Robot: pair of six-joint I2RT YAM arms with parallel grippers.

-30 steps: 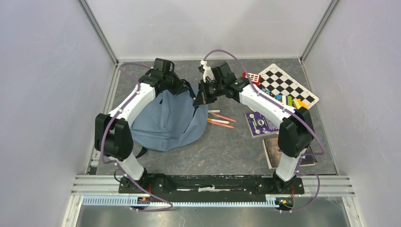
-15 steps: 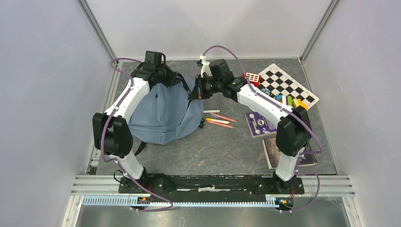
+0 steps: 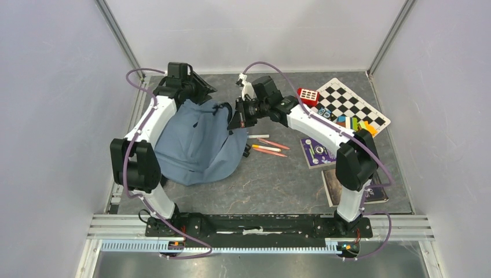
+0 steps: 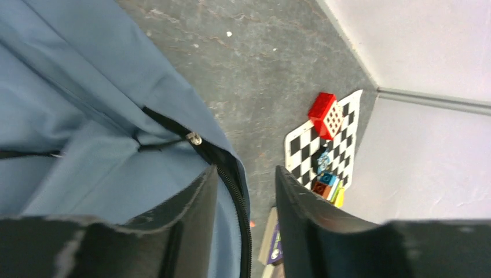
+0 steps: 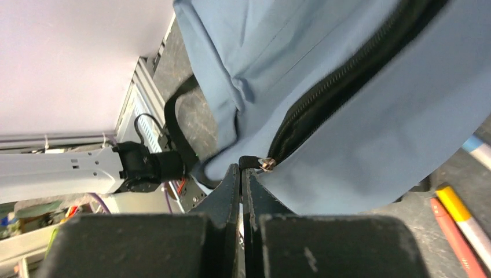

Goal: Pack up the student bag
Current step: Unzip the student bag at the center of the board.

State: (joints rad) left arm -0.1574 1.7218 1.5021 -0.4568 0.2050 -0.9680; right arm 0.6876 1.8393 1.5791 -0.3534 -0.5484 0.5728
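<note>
Early going at the packing cell: the student bag (image 3: 197,145) slumps on the grey table (image 3: 278,191), left of centre in the overhead view, and as far as I can see nothing has gone into it. My right gripper (image 5: 240,169) reaches in from the right of that view to the bag's right edge. Its jaws are pressed together on what I take to be the black zipper pull (image 5: 252,160). The metal slider (image 5: 267,164) sits just beside the fingertips, and the black zipper track (image 5: 347,81) runs off to the upper right of the wrist view. My left gripper (image 4: 246,174) hovers over the bag's far edge, upper left in the overhead view, jaws apart and holding nothing. Its wrist camera looks past them at blue fabric and a second small slider (image 4: 194,138). Whether the main compartment is open at all I cannot tell from these angles.

Everything to be packed lies outside the bag, to its right: pens (image 3: 269,147) just beside it, a purple book (image 3: 318,152), and a darker book (image 3: 330,185) at lower right by the right arm. At upper right is the chessboard (image 3: 353,104), with a red block (image 3: 308,95) and coloured pieces (image 3: 353,121). My read: opening the bag is the step in hand, and all the loading and the closing zip remain.
</note>
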